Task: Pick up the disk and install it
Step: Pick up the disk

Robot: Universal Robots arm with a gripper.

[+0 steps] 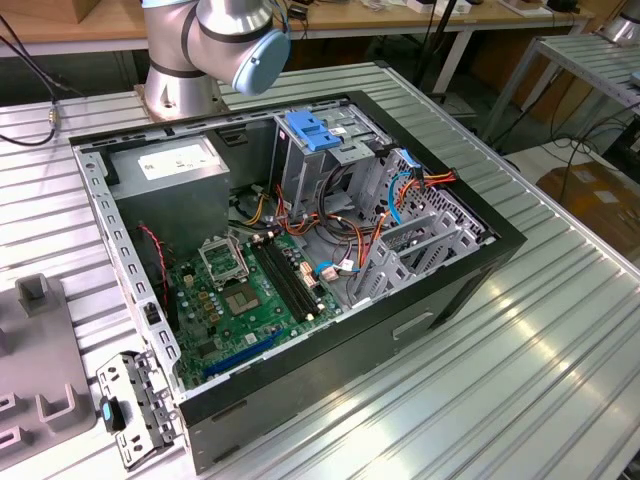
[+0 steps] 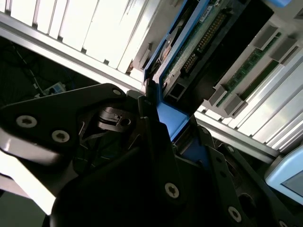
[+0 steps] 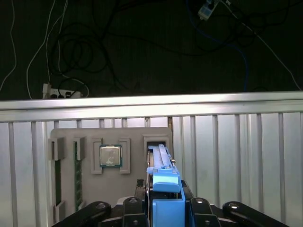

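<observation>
- In the first wrist view the hand [image 3: 166,210] is clenched on the disk [image 3: 161,158], with a finger [image 3: 135,213] against each side of its blue rail [image 3: 165,182]. The grip sits at one end, so the disk's free length could lever it loose or tip it.
- The disk stands on edge in a slot at one side of the grey holder [image 3: 64,135] and does not look clear of it yet. A lift that is off the slot's line could wedge the disk or drag the holder along.
- A processor chip [image 3: 110,156] and memory sticks [image 3: 75,175] lie elsewhere in the holder, beside the slot. A swinging disk could knock them.
- Past the holder the desk [image 3: 236,156] ends at a rim, with cables [image 3: 71,56] on the floor beyond. A dropped disk could go over.
- The wrist sits high above the holder, pointing straight down.
- In the exterior view the arm [image 1: 215,40] rises from its base behind the open computer case [image 1: 450,290] and bends out of the picture.
</observation>
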